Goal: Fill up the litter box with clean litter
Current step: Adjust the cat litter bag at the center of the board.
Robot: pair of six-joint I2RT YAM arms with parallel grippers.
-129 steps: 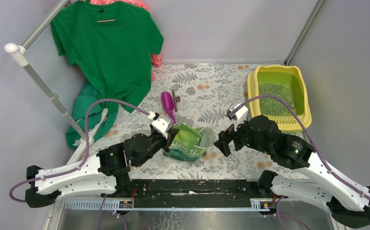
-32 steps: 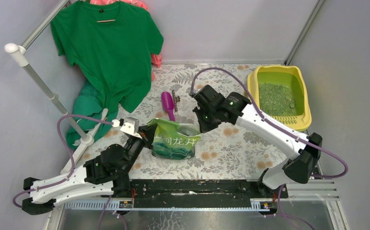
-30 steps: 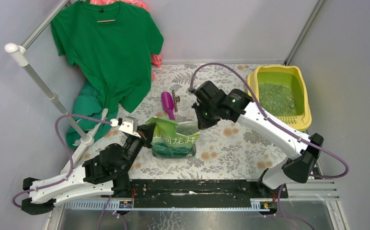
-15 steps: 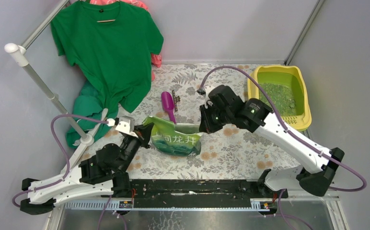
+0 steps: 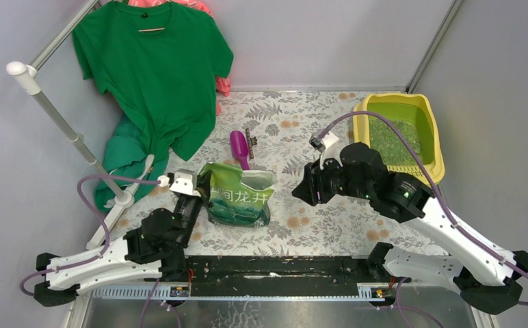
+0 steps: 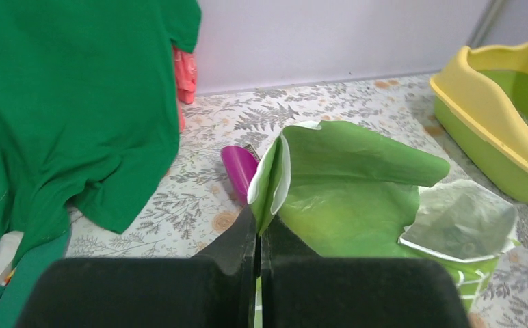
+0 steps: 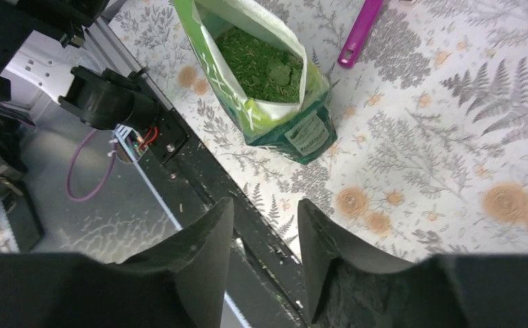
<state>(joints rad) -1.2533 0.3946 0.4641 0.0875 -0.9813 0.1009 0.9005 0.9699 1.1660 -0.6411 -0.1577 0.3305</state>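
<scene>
Left claw [image 6: 258, 231]: clenched on bag [image 5: 237, 195] flap, frame centre. Right claw [image 7: 265, 213]: released, empty. Box [image 5: 392, 98], upper right: holds litter [image 5: 401, 137].

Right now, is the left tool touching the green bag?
Touching. The left wrist view shows the left tool pinched shut on the folded top edge of the green bag, with no gap between them.

Left arm low, reaching forward; left gripper [image 6: 258, 222] pinched tight on bag [image 6: 343, 164] edge. Right arm bent at elbow, wrist pointing left; right gripper [image 7: 265, 215] fingers parted, gripping nothing.
</scene>
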